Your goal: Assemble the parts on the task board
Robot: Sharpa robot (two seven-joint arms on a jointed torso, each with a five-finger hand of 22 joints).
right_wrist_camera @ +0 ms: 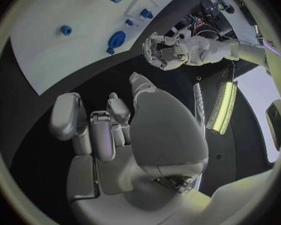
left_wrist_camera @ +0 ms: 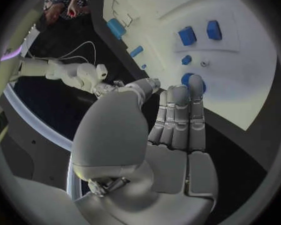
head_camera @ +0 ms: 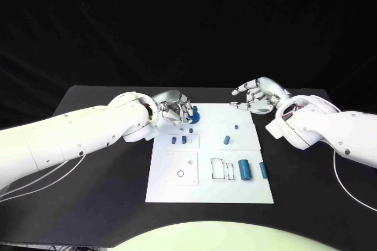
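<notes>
Simply small blue parts (head_camera: 245, 169), white task board (head_camera: 177, 194)

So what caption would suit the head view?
Left hand reaches a round blue part on the task board; right hand hovers empty.

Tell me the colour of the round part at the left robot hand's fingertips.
Blue. The round part shows best in the right wrist view, on the white task board.

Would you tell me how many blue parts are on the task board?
8 blue parts: a round one by the left hand, three small ones just below it, two in the middle, two near the right edge. Others may hide under the hand.
</notes>
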